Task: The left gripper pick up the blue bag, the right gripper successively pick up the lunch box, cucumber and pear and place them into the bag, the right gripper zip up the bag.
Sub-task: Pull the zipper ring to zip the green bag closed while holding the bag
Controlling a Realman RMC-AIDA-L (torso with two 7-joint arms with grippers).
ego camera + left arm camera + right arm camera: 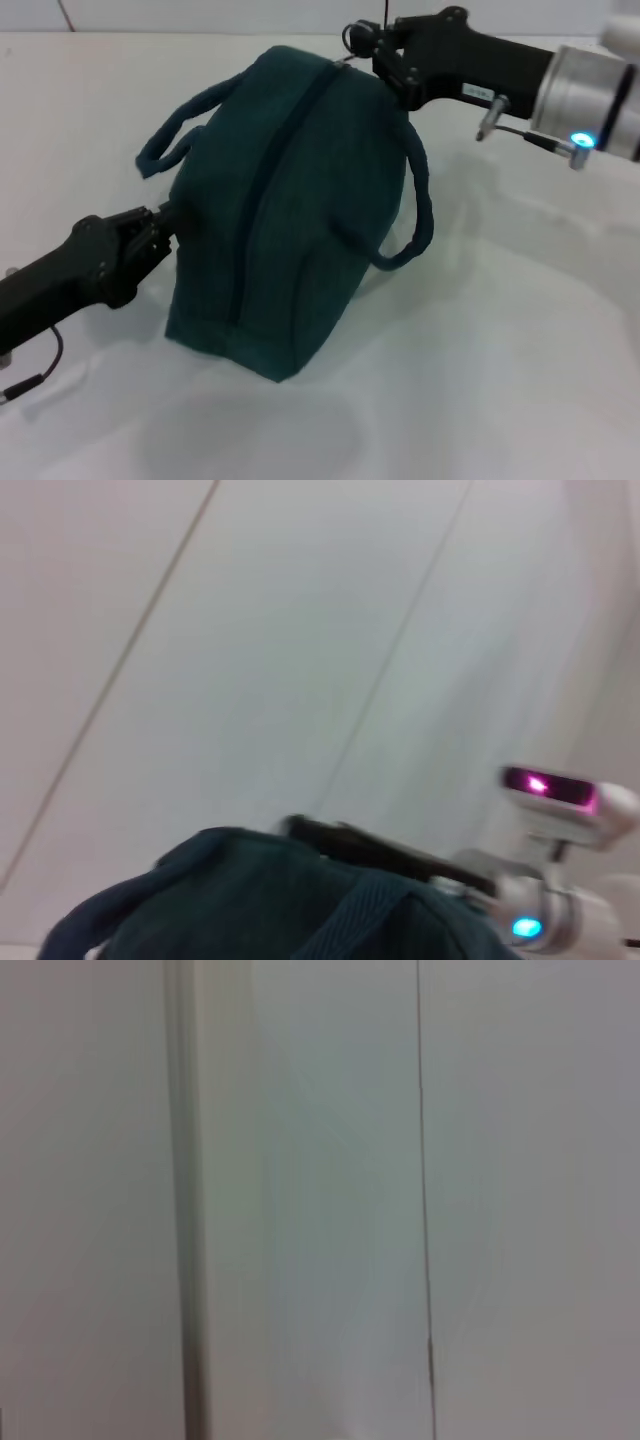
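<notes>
The large dark teal-blue fabric lunch bag (275, 215) stood on the white table (500, 380), its zip line apparently run shut to the far end. The left gripper (165, 222), a black two-finger claw, pinched the blue bag's left side. The right gripper (372, 45), black with a blue-lit silver wrist, sat at the zip's far end, seemingly clamped on the pull, though its tips were hard to read. A tug too far could tip the bag or tear it from the left grip. Counted: one bag, two loop handles, two grippers; no lunch box, cucumber or pear showed.
</notes>
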